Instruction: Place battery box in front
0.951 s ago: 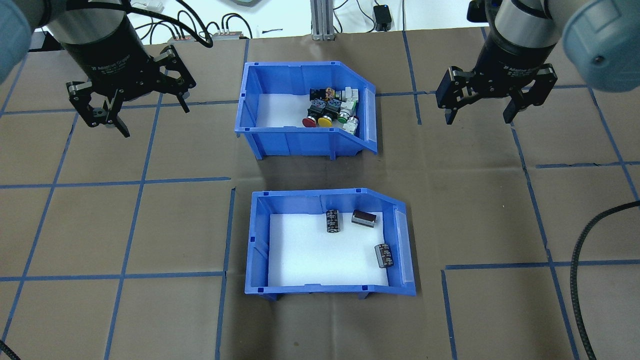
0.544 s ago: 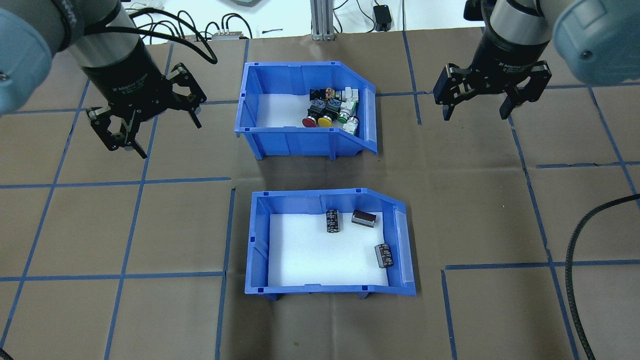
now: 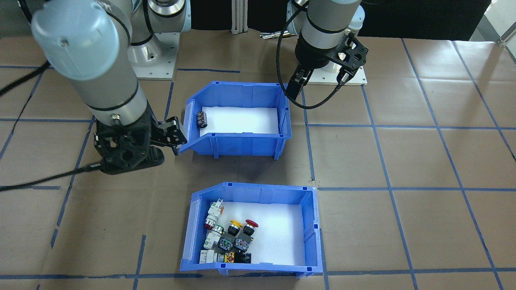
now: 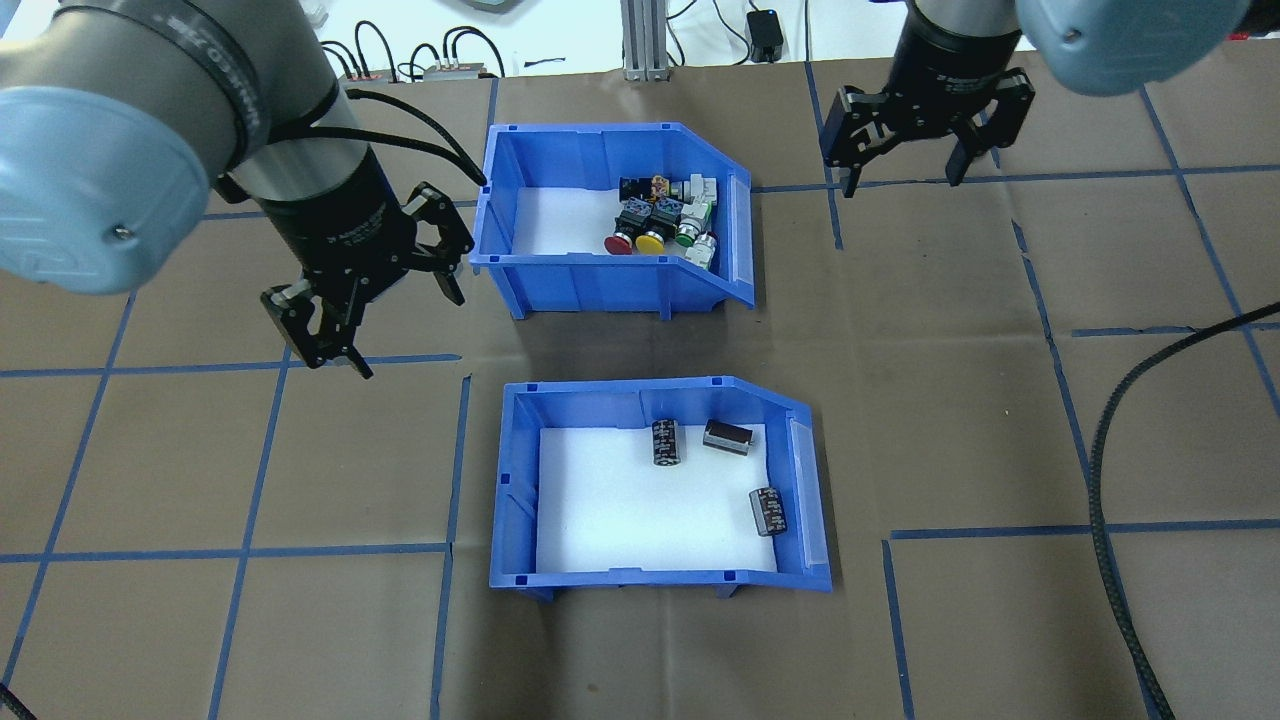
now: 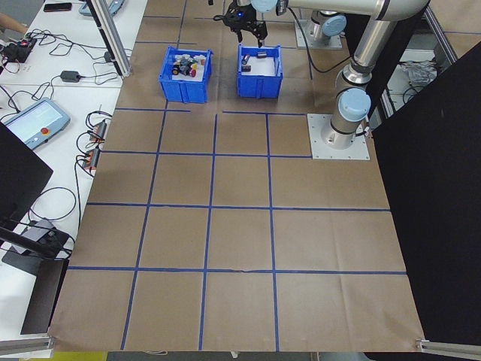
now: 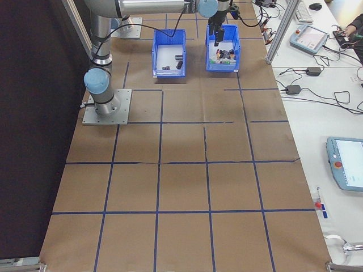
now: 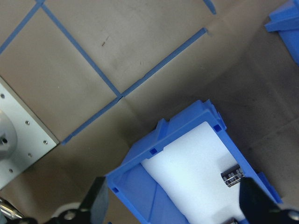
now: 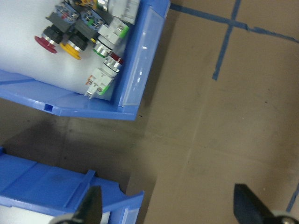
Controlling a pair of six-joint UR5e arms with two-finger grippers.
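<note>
Battery box sits near the wide-open, empty left claw, nearer the robot.

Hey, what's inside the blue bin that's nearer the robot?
The battery box holds a white liner and three dark cylindrical cells, loose and apart, toward its sloped end. The front-facing view shows only one; its wall hides the others.

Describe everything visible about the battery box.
The battery box is a blue plastic open-top bin with a sloped front and a white liner. Three dark cylindrical cells lie loose inside. It sits flat on the brown paper-covered table, nearer the robot than the switch bin. Neither tool touches it.
</note>
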